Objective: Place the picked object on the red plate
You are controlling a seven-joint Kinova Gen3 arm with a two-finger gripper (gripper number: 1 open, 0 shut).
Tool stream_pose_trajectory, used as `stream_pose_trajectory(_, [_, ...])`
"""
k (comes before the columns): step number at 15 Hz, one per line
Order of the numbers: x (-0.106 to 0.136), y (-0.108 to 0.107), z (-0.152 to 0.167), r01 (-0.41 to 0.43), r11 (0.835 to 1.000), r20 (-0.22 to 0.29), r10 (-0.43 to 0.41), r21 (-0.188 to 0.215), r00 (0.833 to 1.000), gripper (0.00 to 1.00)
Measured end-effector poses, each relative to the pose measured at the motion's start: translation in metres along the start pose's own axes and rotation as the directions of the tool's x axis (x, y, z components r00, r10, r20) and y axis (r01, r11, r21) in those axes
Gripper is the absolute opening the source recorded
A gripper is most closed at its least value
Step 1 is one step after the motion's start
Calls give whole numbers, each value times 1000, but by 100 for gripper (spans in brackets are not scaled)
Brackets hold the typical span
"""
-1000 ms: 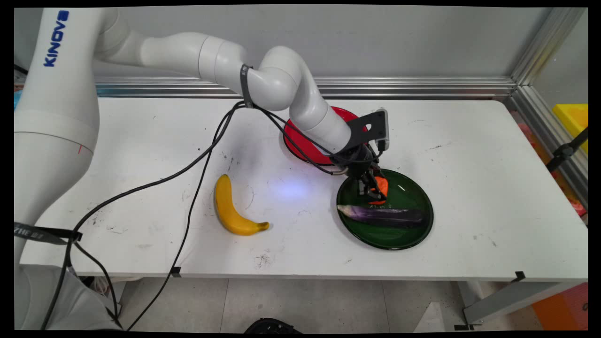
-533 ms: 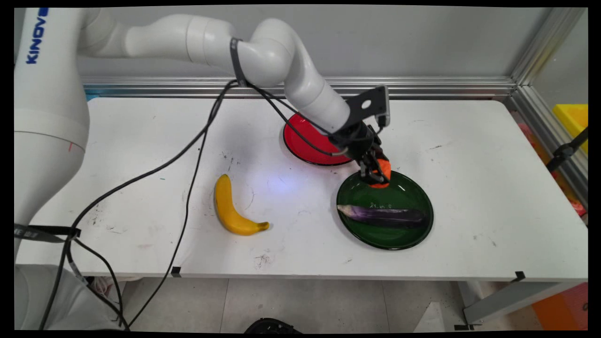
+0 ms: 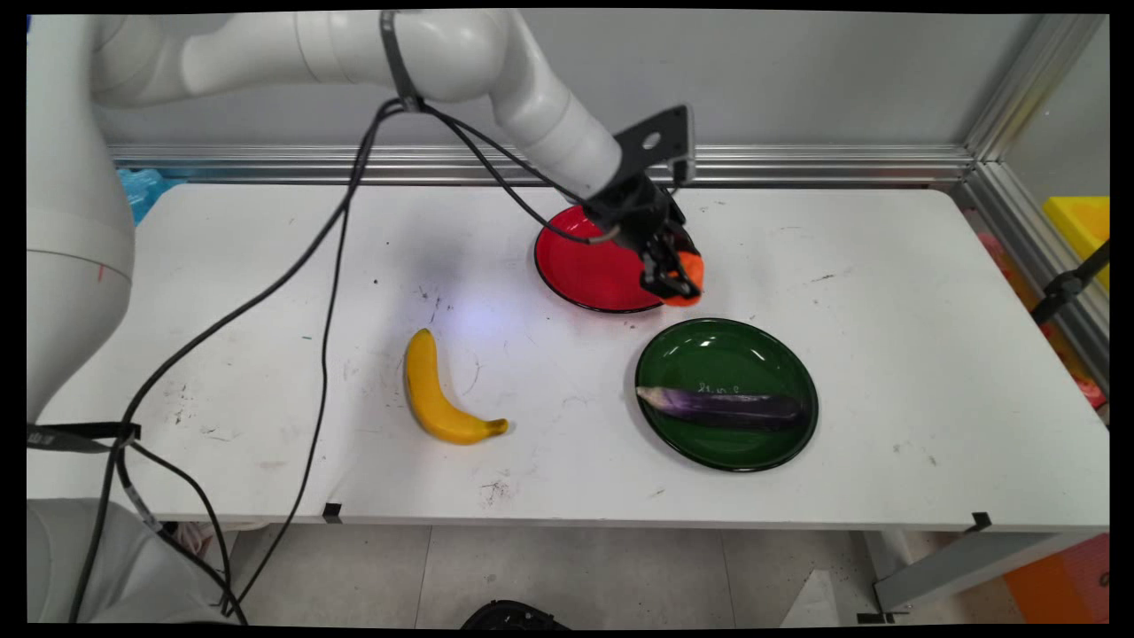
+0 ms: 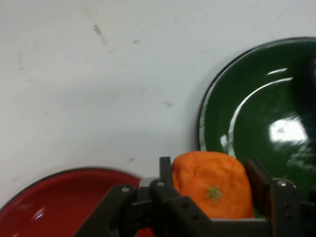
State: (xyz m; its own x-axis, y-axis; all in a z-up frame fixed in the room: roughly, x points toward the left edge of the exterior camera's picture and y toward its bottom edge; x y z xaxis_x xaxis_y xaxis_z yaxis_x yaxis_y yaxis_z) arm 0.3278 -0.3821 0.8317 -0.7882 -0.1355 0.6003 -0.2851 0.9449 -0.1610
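Since the earlier frame, the gripper (image 3: 678, 282) had risen off the green plate (image 3: 726, 346) and swung toward 11 o'clock, ending above the red plate (image 3: 589, 275) at that plate's 3 o'clock rim. Its fingers (image 4: 165, 173) were clamped on an orange fruit-like piece (image 4: 211, 190) with a small green star mark on it, held clear of the table (image 3: 886, 310). Faint pale writing on the green plate could not be read. Below that writing lay the purple eggplant (image 3: 722, 408); the banana (image 3: 434, 394) lay well apart at the plate's 9 o'clock, unmoved.

White table (image 3: 886, 266) w/ scuffs, grey wall (image 3: 797, 80) behind, alu rail (image 3: 797, 164) along back, tiled floor (image 3: 576, 576).
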Motion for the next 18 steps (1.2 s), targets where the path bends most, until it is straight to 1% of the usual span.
stream_pose_trajectory(4, [-22, -30, -18, -4, 999, 26, 2, 48, 1000, 0])
stream_pose_trajectory(9, [-51, -61, -24, 2, 996, 48, -6, 87, 999, 0])
stream_pose_trajectory(11, [-62, -73, -23, -1, 995, 54, -4, 95, 999, 0])
stream_pose_trajectory(18, [-93, -106, -15, -3, 995, 73, -4, 104, 997, 0])
